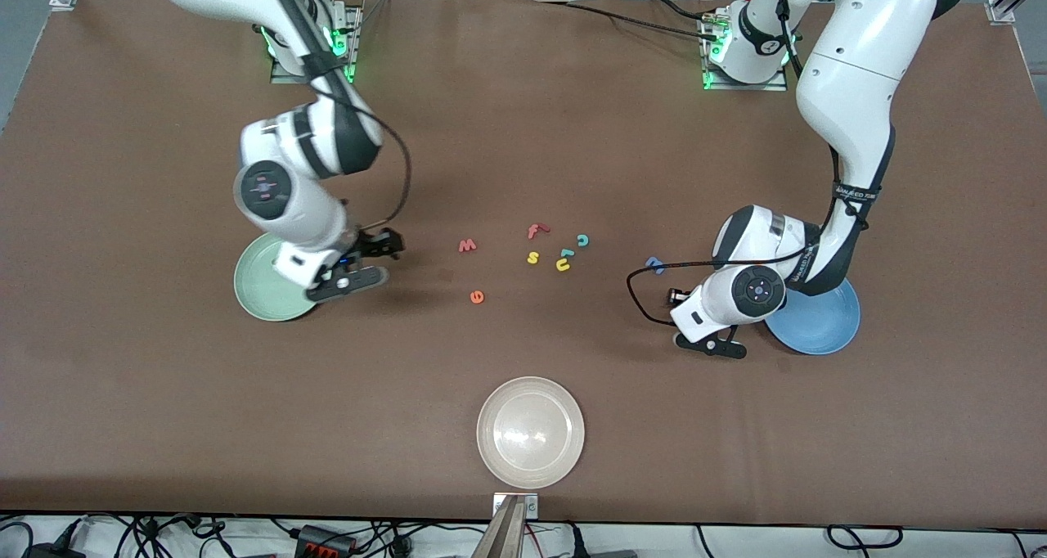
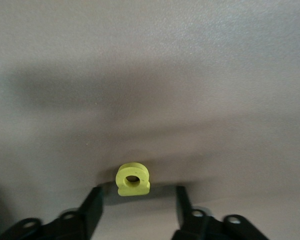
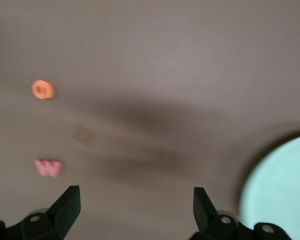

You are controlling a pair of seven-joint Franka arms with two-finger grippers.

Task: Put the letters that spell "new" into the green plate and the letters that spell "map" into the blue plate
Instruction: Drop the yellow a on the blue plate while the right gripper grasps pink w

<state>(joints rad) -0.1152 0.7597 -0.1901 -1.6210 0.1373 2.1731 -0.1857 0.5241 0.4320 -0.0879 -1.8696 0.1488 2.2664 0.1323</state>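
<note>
Green plate [image 1: 253,296] is sitting at the right arm's end of the table; no n is showing on its visible part. Right gripper [image 1: 375,262] is hovering over the bare table just beside that plate's rim, fingers spread wide and carrying nothing. W [image 1: 467,245] and e [image 1: 477,297] are lying on the table toward the centre, the 2 nearest letters to this gripper. F [image 1: 536,231], s [image 1: 532,257], u [image 1: 563,265] and c [image 1: 582,240] are clustering mid-table. M [image 1: 654,264] is lying alone beside the left wrist. Left gripper [image 2: 137,205] is standing low over the table, fingers parted and straddling the a [image 2: 133,179] with a gap on each side, not yet pinching it. Blue plate [image 1: 826,329] is waiting just beside this gripper, making for a short carry, probably.
</note>
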